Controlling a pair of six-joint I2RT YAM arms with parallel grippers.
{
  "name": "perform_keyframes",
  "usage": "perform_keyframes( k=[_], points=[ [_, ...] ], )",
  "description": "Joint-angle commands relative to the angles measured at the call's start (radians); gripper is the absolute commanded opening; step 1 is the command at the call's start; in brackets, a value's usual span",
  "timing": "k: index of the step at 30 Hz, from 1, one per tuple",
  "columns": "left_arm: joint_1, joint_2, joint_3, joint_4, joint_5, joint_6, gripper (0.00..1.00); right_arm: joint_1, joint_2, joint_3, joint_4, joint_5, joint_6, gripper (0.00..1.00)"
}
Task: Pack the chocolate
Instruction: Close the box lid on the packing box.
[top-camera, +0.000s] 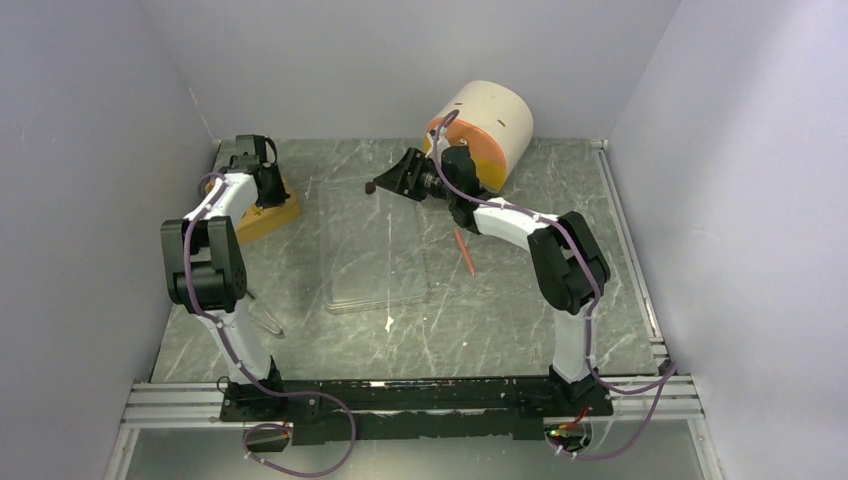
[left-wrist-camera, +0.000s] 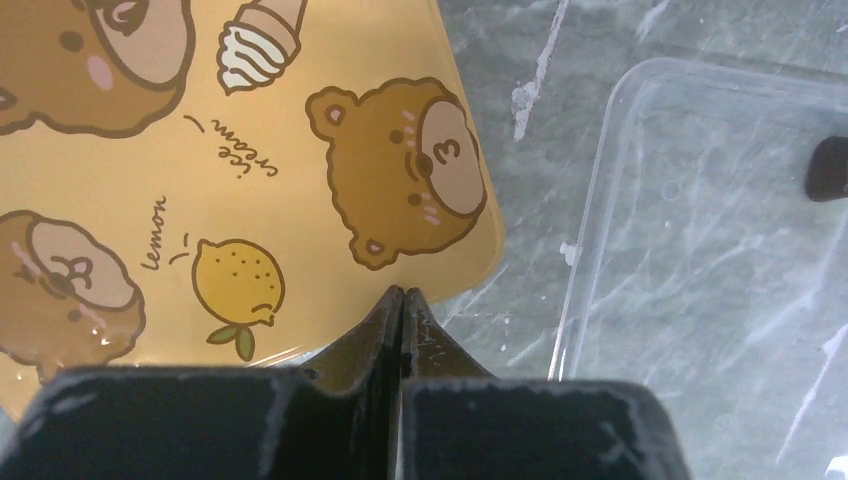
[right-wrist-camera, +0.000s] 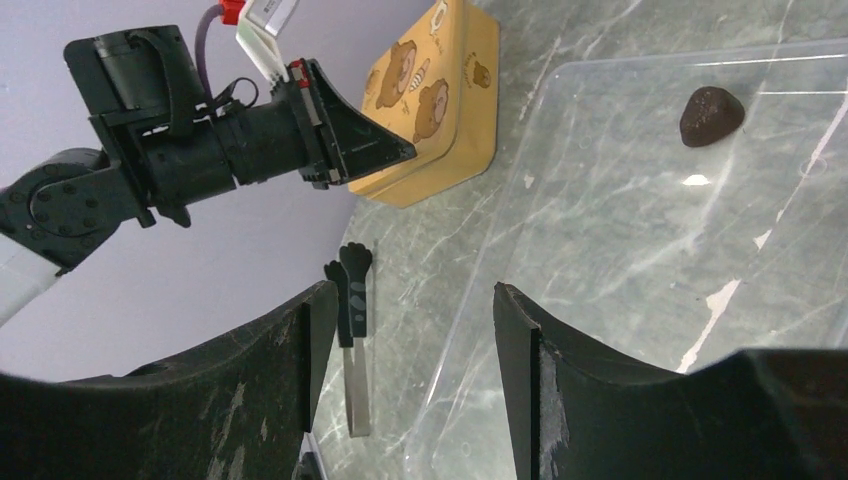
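My right gripper (right-wrist-camera: 410, 295) is spread wide, and there is nothing between its jaws; it hangs well above the clear tray (right-wrist-camera: 600, 250). One dark chocolate (right-wrist-camera: 712, 115) lies on the tray floor, up ahead of my fingers and a bit to one side, not touching them. I think my job now is to pick that piece up.

To do it well, I would slide forward until the piece sits right between my two fingers; then come straight down; then close slowly. It is small and round, so it may roll or pop out if I squeeze fast. The tray looks thin and light, so I should not push on its floor or bump its rim, or it may slide.

My left gripper (left-wrist-camera: 402, 295) is pressed together and holds nothing I can see. Its tips are over the corner of the tin (left-wrist-camera: 250, 150) that is nearest the tray; I cannot tell if they touch it.

The tray holds only that one chocolate; I see no other pieces anywhere. The tin is yellow with bears and a lemon on top; its top looks shut, so I cannot see inside. The tub (top-camera: 485, 125) lies on its side at the back, behind my right arm; its inside is hidden too. A stick (top-camera: 465, 252) lies on the table just right of the tray, and tongs (right-wrist-camera: 355, 300) lie left of it.
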Motion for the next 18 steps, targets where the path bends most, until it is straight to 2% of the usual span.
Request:
perform_keyframes(
  k=[1,6,11,18],
  points=[
    [-0.004,-0.055,-0.005,-0.059,0.010,0.024,0.05,0.006,-0.073,-0.003,0.036,0.017,-0.023,0.63],
    [-0.002,-0.094,0.060,-0.058,0.024,0.027,0.10,0.005,-0.068,-0.011,0.048,0.006,-0.012,0.63],
    [0.051,-0.053,0.141,-0.084,-0.093,0.071,0.12,0.004,-0.076,-0.008,0.043,0.008,-0.022,0.63],
    [0.162,-0.014,0.095,-0.098,-0.169,0.084,0.10,0.003,-0.074,-0.014,0.048,0.003,-0.021,0.63]
  ],
)
